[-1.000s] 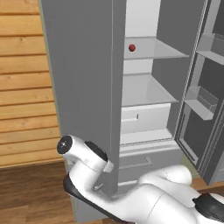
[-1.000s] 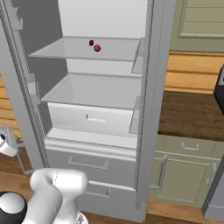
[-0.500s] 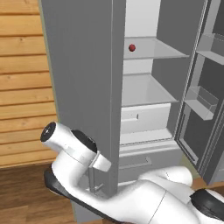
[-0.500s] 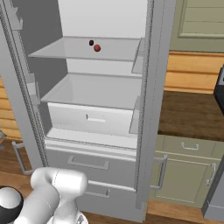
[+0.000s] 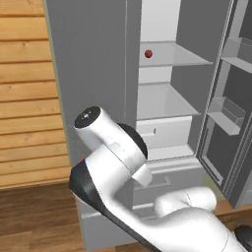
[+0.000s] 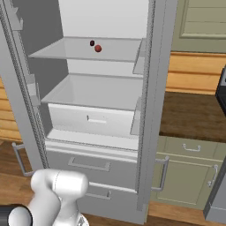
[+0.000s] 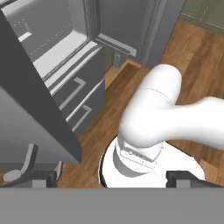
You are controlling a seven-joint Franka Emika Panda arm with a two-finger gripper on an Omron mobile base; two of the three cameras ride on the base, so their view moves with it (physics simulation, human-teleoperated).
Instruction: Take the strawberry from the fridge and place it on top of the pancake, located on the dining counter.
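Note:
The fridge stands open, its pale shelves bare except for the top one. The small red strawberry lies on that upper shelf, also seen as the strawberry beside a dark little item. My arm is folded low in front of the fridge, elbow raised. In the hand view my gripper is open, fingertips far apart, pointing down at the floor and the fridge's bottom drawers, well below the strawberry. The pancake and the dining counter are out of view.
The fridge's right door hangs open with door bins. Its left door is close to my arm. Green cabinets under a brown wall counter stand to the right. A wood-plank wall is on the left.
My arm's elbow has swung up and to the right in front of the left fridge door. The fridge and the strawberry have not moved.

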